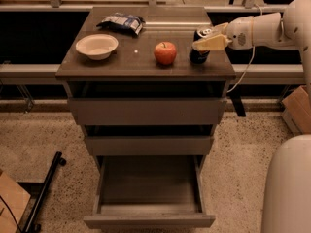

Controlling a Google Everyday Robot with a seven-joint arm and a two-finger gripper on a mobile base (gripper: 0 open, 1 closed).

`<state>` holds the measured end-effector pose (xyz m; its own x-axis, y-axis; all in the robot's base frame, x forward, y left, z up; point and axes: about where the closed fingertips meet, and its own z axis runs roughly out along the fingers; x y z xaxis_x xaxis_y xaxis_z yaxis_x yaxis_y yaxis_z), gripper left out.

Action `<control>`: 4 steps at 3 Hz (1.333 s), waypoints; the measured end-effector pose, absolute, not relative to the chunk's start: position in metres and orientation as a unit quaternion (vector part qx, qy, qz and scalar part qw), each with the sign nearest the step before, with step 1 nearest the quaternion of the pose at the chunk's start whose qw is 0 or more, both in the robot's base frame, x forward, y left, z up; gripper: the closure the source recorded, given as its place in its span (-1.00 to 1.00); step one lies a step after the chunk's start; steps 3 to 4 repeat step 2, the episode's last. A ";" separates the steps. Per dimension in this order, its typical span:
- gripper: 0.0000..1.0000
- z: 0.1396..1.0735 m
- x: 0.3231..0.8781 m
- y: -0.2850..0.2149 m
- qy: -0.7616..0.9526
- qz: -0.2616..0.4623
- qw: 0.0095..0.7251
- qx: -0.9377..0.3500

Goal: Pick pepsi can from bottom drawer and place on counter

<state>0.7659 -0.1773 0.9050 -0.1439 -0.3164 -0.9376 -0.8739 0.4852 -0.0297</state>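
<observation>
Cabinet: three drawers, set on a speckled floor. Counter on top, flat and slightly glossy, carrying several items. Bottom drawer pulled well out toward the camera; nothing to see inside but the bare base panel. Two drawers above pushed in, or nearly so.

Arm: white. Reaches in from the right at counter height, across the right edge.

On the counter, left to right: pale bowl near the left front; crumpled bag behind it toward the rear; red apple about mid-width, upright. No contact among the three.

Can: dark, silver top. Stands upright on the right part of the counter, just beside the apple but apart from it, base apparently resting on the surface. Not in the drawer.

Gripper: sits at the can, level with its upper half. Fingers one to each side, the near one lying across the front of the can, the far one behind it; opening, no longer clamped on it.

Assessment: retrieval from the drawer done; can brought up and set on the counter, as far as can be judged. Left to do: draw the arm clear without tipping the can or knocking the apple. Drawer open; closing not called for by the task.
</observation>
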 end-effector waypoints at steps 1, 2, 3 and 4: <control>-1.00 0.903 0.768 -0.175 0.702 0.283 0.498 -0.423; -1.00 0.903 0.768 -0.175 0.702 0.283 0.498 -0.423; -1.00 0.903 0.768 -0.175 0.702 0.283 0.498 -0.423; -1.00 0.903 0.768 -0.175 0.702 0.283 0.498 -0.423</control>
